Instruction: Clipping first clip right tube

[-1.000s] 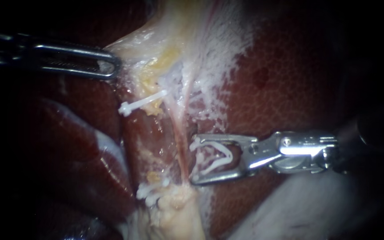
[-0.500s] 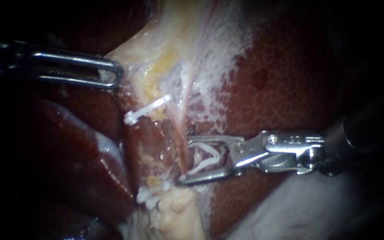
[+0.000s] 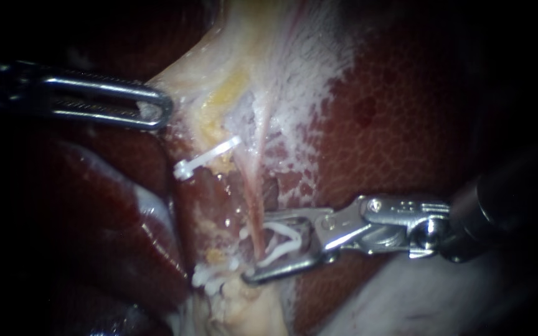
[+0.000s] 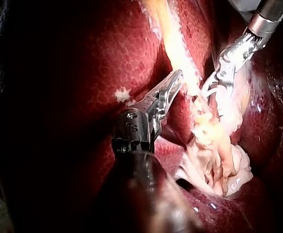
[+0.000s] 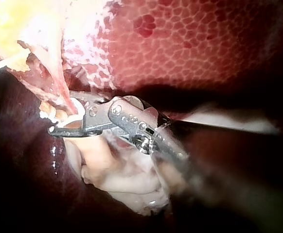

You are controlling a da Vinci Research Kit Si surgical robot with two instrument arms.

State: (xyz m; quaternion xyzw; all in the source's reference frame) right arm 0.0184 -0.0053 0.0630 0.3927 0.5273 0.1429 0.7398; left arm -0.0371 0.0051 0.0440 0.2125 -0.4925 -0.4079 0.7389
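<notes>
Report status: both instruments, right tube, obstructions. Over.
Left instrument shut on pale tissue. Right instrument jaws hold an open white clip astride the right tube, not yet squeezed. Nothing in the way.

Bare liver (image 3: pixel 406 124) right of tube (image 3: pixel 251 186), white clip (image 3: pixel 205 158) crowding left side

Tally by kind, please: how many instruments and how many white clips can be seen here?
Instruments: 2 (left instrument, right instrument)
White clips: at least 3 (upper clip, loaded clip, lower clips, a bunch I cannot split)
Total: at least 5
</notes>
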